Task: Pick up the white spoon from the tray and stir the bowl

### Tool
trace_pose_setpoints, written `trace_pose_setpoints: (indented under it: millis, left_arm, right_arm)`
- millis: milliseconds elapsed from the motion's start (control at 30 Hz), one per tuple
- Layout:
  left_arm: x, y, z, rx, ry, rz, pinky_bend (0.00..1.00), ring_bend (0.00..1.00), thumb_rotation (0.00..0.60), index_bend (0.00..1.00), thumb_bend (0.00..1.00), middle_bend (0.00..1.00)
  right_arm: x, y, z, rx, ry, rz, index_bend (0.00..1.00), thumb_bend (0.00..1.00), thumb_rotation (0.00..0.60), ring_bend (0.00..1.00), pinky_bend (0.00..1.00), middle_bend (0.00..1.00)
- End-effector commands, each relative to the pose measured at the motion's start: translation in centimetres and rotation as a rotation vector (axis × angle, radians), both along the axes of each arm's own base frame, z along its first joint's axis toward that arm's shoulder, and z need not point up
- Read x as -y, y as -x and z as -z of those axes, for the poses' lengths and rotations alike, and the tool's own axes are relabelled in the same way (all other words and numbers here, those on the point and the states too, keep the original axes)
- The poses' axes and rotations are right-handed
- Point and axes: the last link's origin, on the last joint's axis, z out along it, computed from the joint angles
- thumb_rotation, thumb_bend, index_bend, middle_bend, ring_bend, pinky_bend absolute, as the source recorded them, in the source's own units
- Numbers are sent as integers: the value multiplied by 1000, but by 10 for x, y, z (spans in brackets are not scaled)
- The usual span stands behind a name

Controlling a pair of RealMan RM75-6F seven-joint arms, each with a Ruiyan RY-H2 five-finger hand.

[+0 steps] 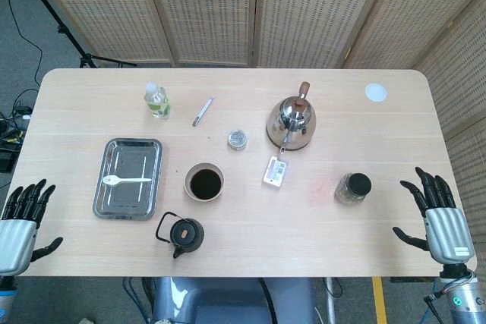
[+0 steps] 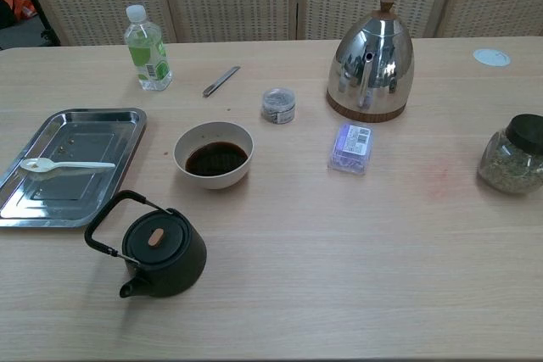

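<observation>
A white spoon (image 1: 126, 180) (image 2: 66, 164) lies flat in the metal tray (image 1: 110, 199) (image 2: 119, 129), bowl end to the left. Right of the tray stands a white bowl (image 1: 204, 182) (image 2: 215, 154) holding dark liquid. My left hand (image 1: 21, 219) hangs open at the table's front left corner, well left of the tray. My right hand (image 1: 438, 215) is open at the front right edge, far from the bowl. Neither hand appears in the chest view.
A black cast-iron teapot (image 1: 182, 234) (image 2: 159, 252) sits in front of the bowl. Behind are a small tin (image 1: 237, 139), a metal kettle (image 1: 292, 121), a purple packet (image 1: 275, 171), a green-label bottle (image 1: 156, 100) and a metal pen-like tool (image 1: 203, 111). A dark-lidded jar (image 1: 353, 187) stands right.
</observation>
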Motion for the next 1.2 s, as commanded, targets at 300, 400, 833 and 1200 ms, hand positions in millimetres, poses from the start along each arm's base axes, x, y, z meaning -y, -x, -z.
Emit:
trace_pose_setpoints:
  millis: [300, 400, 833, 1200]
  left_arm:
    - [-2, 0, 3, 3, 31, -4, 0, 0, 600, 0, 70, 0]
    - [-9, -3, 6, -6, 55, 12, 0, 0, 600, 0, 69, 0]
    - [-107, -46, 44, 25, 254, 85, 0, 0, 600, 157, 105, 0]
    - [-159, -65, 96, 1, 296, 66, 0, 0, 600, 319, 185, 0]
  right_arm:
    - [-1, 0, 1, 20, -12, -7, 0, 0, 600, 0, 0, 0]
    - [0, 0, 1, 17, -14, 2, 0, 0, 600, 0, 0, 0]
    - [3, 1, 1, 35, -21, 18, 0, 0, 600, 0, 0, 0]
    - [4, 3, 1, 48, -33, 25, 0, 0, 600, 0, 0, 0]
